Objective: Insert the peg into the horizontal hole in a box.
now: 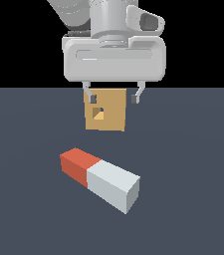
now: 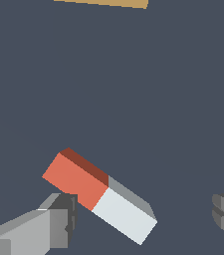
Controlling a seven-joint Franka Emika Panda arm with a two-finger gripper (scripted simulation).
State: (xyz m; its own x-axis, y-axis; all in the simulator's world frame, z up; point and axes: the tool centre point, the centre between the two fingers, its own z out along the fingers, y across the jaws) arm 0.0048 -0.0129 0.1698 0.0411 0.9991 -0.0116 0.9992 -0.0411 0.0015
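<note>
In the exterior view we see the whole tan box (image 1: 106, 110) at frame centre, its small square hole (image 1: 98, 113) left of the face's middle; the wrist view catches only a thin strip of that box (image 2: 103, 3) along its edge, and the hole does not show there. The exterior view also shows the gripper (image 1: 112, 98) hanging above the floor (image 1: 193, 164), its 2 fingers spread wide and holding nothing. The peg (image 1: 100, 180) lies flat on the floor in the lower middle of the exterior frame, below the gripper and untouched. In the wrist view we find the peg (image 2: 100, 194) between the fingertips (image 2: 66, 219), lying diagonally, its red end beside 1 of them.
</note>
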